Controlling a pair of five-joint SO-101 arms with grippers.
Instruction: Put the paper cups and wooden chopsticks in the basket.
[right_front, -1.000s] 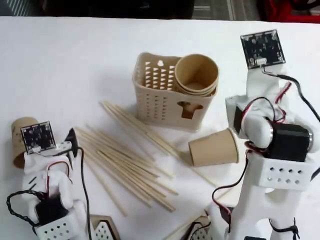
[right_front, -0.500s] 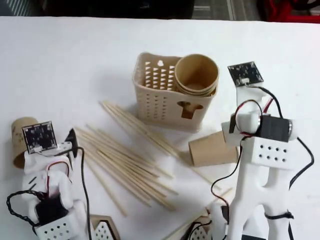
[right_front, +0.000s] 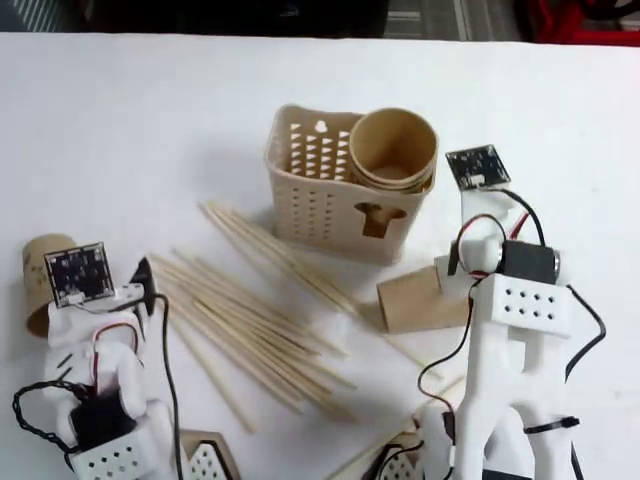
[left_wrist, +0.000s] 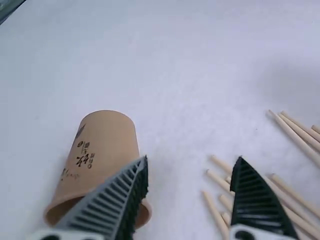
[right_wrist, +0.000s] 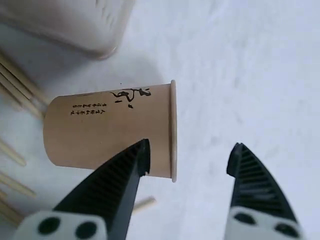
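A cream perforated basket (right_front: 330, 190) stands mid-table with stacked paper cups (right_front: 392, 150) inside. A loose paper cup (right_front: 420, 300) (right_wrist: 110, 130) lies on its side in front of the basket's right corner. My right gripper (right_wrist: 187, 155) hovers open just above that cup's rim end, one finger over the cup wall, the other past the rim. Another paper cup (right_front: 38, 280) (left_wrist: 97, 160) lies on its side at the far left. My left gripper (left_wrist: 190, 175) stands open beside it, between the cup and the scattered wooden chopsticks (right_front: 255, 320) (left_wrist: 295, 135).
The white table (right_front: 150, 120) is bare behind and left of the basket. More chopsticks (right_front: 360, 455) lie between the arm bases at the front edge. The right arm's body (right_front: 510, 340) covers the lying cup's mouth in the high view.
The right arm has swung left and down toward the lying cup, now overlapping its open end. The left arm, cups and chopsticks have stayed still.
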